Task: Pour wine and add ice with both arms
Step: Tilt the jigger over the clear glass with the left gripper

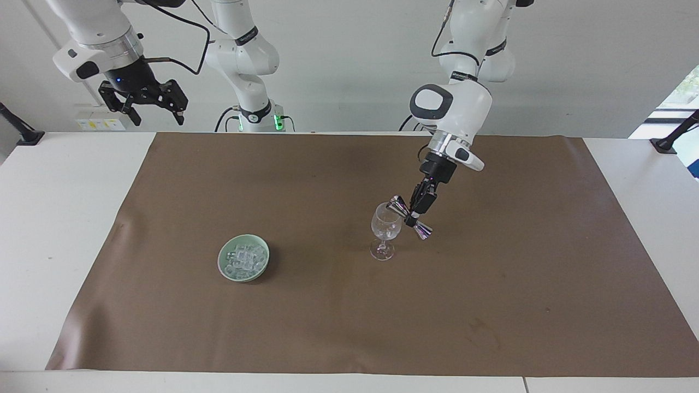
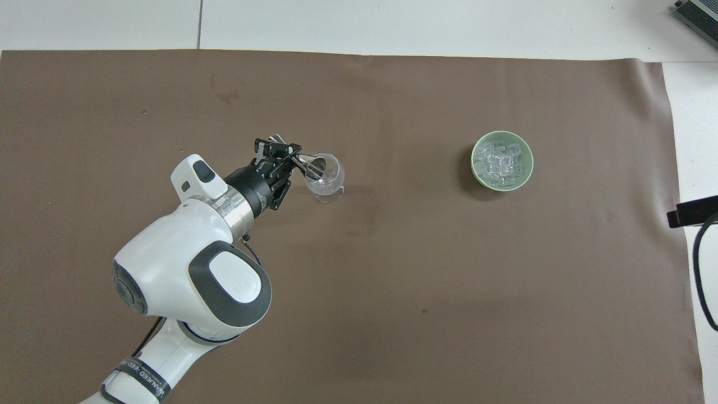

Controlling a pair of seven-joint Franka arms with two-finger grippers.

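the pouring step is in hand; the ice step is not yet begun.

the right end effector (image 1: 153, 109) hangs high above the tabletop (image 1: 65, 218) at the right arm's end, fingers spread wide and holding nothing, tipped downward from a bent wrist; this arm waits. the green bowl (image 1: 243, 257) with the heap of ice (image 1: 244, 258) sits on the brown mat (image 1: 327, 327) well below and apart from it, toward the mat's middle.

the wine glass (image 1: 386, 229) stands upright just beside and below the left end effector (image 1: 414, 214), on the side toward the bowl. that end effector is clamped on the waist of the steel jigger (image 1: 409, 216), which lies tilted, one cone's mouth over the glass rim, the other cone sticking out and down away from the glass. whether any liquid runs cannot be told. the left arm reaches out from its base, forearm sloping down, wrist angled toward the glass.

next, i judge, the jigger must be righted and drawn clear of the rim without knocking the glass, then set down. the right arm would then need to come down over the bowl for a cube.
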